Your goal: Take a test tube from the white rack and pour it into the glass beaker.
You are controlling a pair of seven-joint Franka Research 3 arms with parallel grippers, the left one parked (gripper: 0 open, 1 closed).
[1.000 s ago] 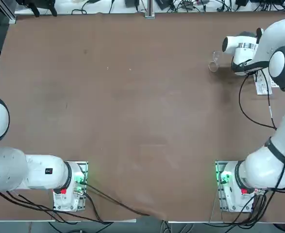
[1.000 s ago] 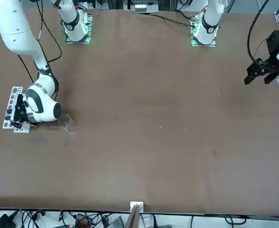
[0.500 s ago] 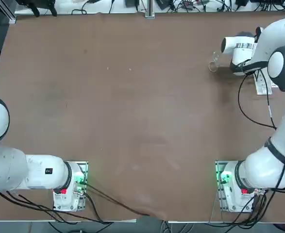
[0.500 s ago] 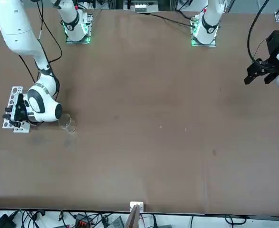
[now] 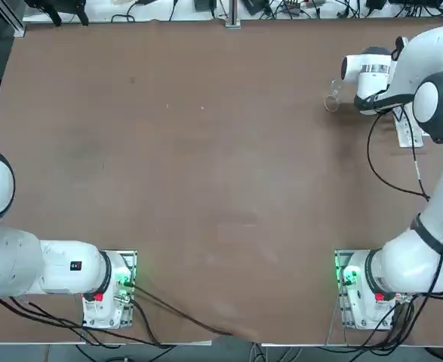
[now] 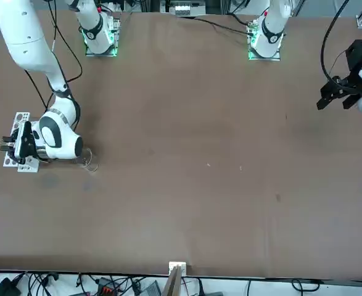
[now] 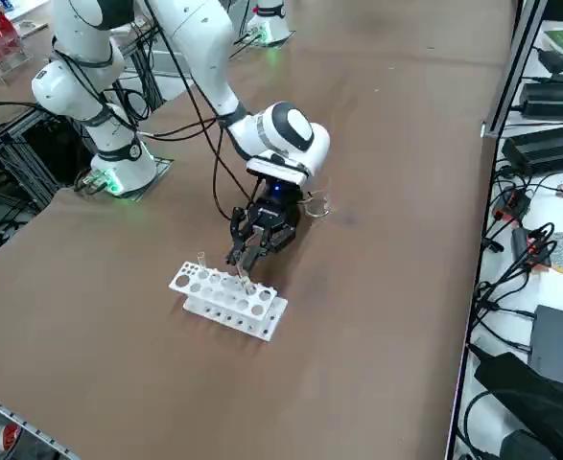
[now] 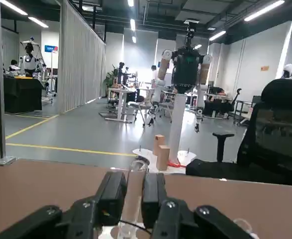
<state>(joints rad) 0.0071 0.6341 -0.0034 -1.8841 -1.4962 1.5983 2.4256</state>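
Observation:
The white rack [image 7: 228, 300] lies near the table's right edge, also seen in the top view [image 5: 410, 134] and the front view [image 6: 17, 131]. My right gripper [image 7: 250, 249] hovers just above the rack's beaker-side end, shut on a thin clear test tube [image 8: 136, 172] that stands upright between its fingers [image 8: 112, 191]. The tube's lower end [image 7: 245, 278] still reaches down to the rack's holes. The glass beaker [image 7: 316, 204] stands on the table just beyond my wrist, toward the table's middle; it also shows in the top view [image 5: 331, 102] and the front view [image 6: 92, 164].
Another clear tube [image 7: 202, 260] stands in the rack's far corner. Black boxes and cables [image 7: 550, 144] lie beyond the table's far edge. My arm's own black cable [image 5: 383, 170] loops over the table beside the rack.
My wrist has shifted a little toward the table's middle and risen slightly over the rack. The gripper stays shut on the tube.

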